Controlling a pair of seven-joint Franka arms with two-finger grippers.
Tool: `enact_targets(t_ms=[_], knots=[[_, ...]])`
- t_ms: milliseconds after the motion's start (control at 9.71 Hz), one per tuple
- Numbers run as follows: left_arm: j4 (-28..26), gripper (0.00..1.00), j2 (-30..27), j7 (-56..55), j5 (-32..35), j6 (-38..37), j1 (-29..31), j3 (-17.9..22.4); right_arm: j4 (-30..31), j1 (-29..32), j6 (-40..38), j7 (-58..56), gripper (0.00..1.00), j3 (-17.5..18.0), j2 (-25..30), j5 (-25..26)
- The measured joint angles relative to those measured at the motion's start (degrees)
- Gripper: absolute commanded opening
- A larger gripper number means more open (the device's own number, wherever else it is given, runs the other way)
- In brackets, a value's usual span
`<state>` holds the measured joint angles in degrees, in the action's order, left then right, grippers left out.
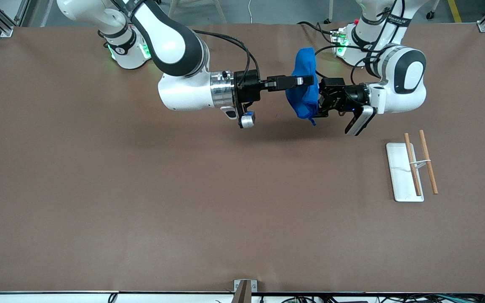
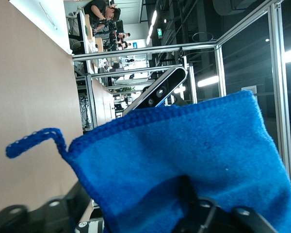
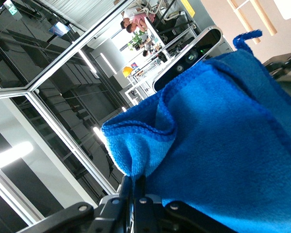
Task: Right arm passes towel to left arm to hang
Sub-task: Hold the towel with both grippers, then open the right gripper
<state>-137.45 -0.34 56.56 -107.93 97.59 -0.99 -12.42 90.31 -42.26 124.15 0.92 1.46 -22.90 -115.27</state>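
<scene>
The blue towel (image 1: 304, 63) hangs in the air between the two grippers, over the table's middle, near the arms' bases. My right gripper (image 1: 305, 81) is shut on a bunched fold of it; the right wrist view shows the jaws (image 3: 136, 182) pinched together on the towel (image 3: 223, 136). My left gripper (image 1: 321, 103) is open at the towel's lower part. In the left wrist view the towel (image 2: 194, 145) drapes between its spread fingers (image 2: 63, 206). The loose corner thread (image 2: 34, 141) sticks out at one corner.
A white flat base (image 1: 398, 181) with two wooden rods (image 1: 428, 162) across it lies on the brown table (image 1: 141, 189) toward the left arm's end, nearer the front camera than the grippers.
</scene>
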Motion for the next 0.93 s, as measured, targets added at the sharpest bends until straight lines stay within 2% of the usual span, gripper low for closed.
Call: enact_targets(t_ms=[103,206,618,824,927], knots=[[0.0,0.12,0.0,0.2,-0.1,0.0,0.0,0.0,0.0,0.0,0.0,0.0,0.01,0.0,0.0,0.0],[0.0,0.02,0.0,0.3,-0.1,0.0,0.0,0.0,0.0,0.0,0.0,0.0,0.02,0.0,0.0,0.0],[0.0,0.00,0.0,0.4,-0.1,0.0,0.0,0.0,0.0,0.0,0.0,0.0,0.02,0.0,-0.3,0.0],[0.0,0.00,0.0,0.4,-0.1,0.0,0.1,0.1,0.0,0.0,0.1,0.0,0.07,-0.2,-0.3,0.4],[0.0,0.00,0.0,0.4,-0.1,0.0,0.1,0.1,0.0,0.1,0.2,0.0,0.13,-0.5,-0.4,1.0]])
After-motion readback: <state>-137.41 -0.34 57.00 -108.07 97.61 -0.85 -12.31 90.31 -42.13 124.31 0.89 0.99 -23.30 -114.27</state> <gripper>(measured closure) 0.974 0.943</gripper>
